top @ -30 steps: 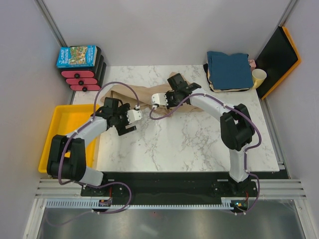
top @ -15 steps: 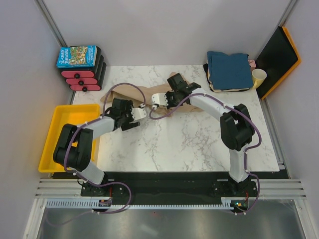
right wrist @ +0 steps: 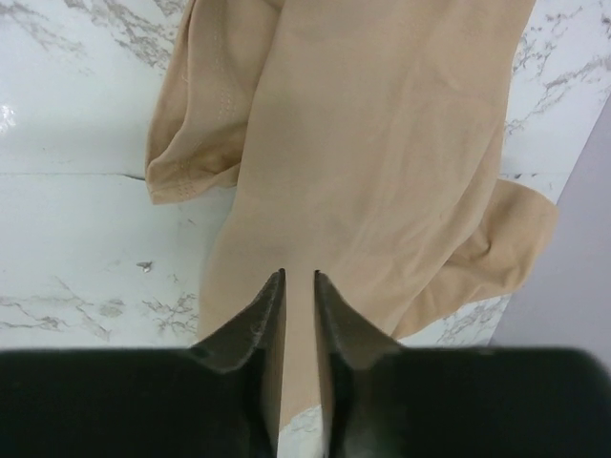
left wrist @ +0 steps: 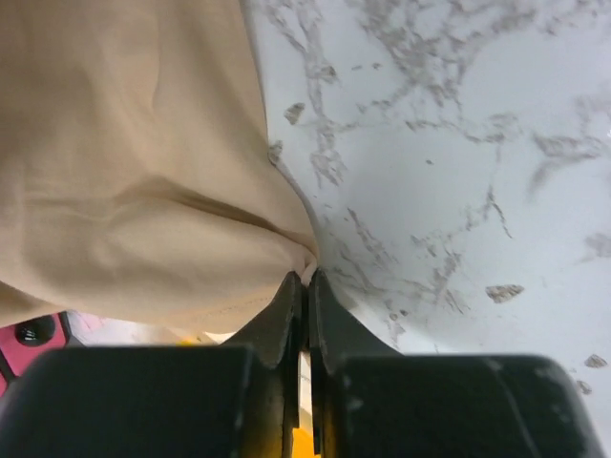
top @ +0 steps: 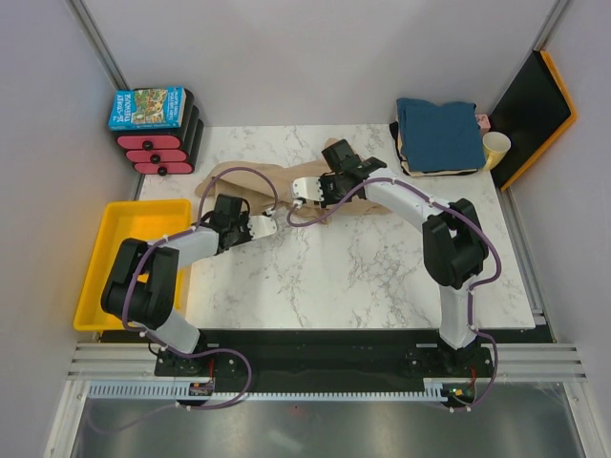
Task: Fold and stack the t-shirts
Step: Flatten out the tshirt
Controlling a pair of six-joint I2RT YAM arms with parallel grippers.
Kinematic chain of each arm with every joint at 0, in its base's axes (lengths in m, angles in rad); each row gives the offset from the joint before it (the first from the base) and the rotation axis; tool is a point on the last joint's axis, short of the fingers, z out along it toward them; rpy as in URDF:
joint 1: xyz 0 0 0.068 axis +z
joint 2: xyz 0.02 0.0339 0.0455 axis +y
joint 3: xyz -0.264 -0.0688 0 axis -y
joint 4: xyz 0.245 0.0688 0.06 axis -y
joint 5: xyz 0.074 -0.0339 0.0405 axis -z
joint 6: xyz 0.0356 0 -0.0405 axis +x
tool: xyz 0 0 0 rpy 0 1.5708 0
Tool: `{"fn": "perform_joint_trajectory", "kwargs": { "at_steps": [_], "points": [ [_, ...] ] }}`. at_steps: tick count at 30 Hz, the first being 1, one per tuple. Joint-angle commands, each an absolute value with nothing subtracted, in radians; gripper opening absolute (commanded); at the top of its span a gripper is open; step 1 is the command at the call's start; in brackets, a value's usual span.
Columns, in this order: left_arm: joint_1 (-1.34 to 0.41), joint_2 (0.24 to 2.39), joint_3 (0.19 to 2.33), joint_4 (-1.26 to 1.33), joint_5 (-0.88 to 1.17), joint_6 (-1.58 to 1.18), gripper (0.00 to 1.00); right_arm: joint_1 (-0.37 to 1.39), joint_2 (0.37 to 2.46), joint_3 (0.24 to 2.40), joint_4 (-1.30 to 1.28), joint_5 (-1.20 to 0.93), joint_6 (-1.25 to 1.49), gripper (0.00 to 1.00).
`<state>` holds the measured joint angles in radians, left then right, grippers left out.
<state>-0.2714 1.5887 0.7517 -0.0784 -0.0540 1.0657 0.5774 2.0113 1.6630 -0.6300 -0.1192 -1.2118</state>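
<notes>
**Left arm** [top: 179, 248]: the base sits at the near edge of the tabletop. The upper link is folded back beside the left edge, and the forearm runs low toward the left-centre. The left gripper [top: 268, 226] points rightward close to the surface. Its fingers [left wrist: 284, 307] are pressed together, with an edge of the tan t-shirt [left wrist: 134, 143] pinched at the tips.

**Right arm** [top: 415, 205]: it rises from the near edge, with the elbow raised toward the right side and the forearm stretched leftward to the far-centre. The right gripper [top: 300, 193] is angled down — its fingers [right wrist: 267, 315] stand a narrow slit apart, and cloth shows through the gap.
</notes>
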Motion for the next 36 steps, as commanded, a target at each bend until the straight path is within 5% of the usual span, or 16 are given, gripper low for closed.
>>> {"fn": "perform_joint_trajectory", "kwargs": {
  "at_steps": [1, 3, 6, 16, 36],
  "points": [
    [-0.272, 1.533, 0.767, -0.169, -0.048, 1.077, 0.02, 0.568, 1.993, 1.677, -0.652, -0.143, -1.201, 0.36],
    [-0.271, 1.517, 0.787, -0.186, -0.044, 1.078, 0.02, 0.560, 1.990, 1.667, -0.684, -0.181, -1.189, 0.51],
    [-0.265, 1.512, 0.821, -0.201, -0.051, 1.069, 0.02, 0.557, 1.991, 1.641, -0.744, -0.261, -1.177, 0.57],
    [-0.252, 1.532, 0.908, -0.239, -0.066, 1.031, 0.02, 0.563, 1.970, 1.559, -0.767, -0.457, -1.083, 0.61],
    [-0.252, 1.562, 0.965, -0.258, -0.089, 1.023, 0.02, 0.634, 1.986, 1.373, -0.483, -0.189, -1.385, 0.61]
  ]
}}
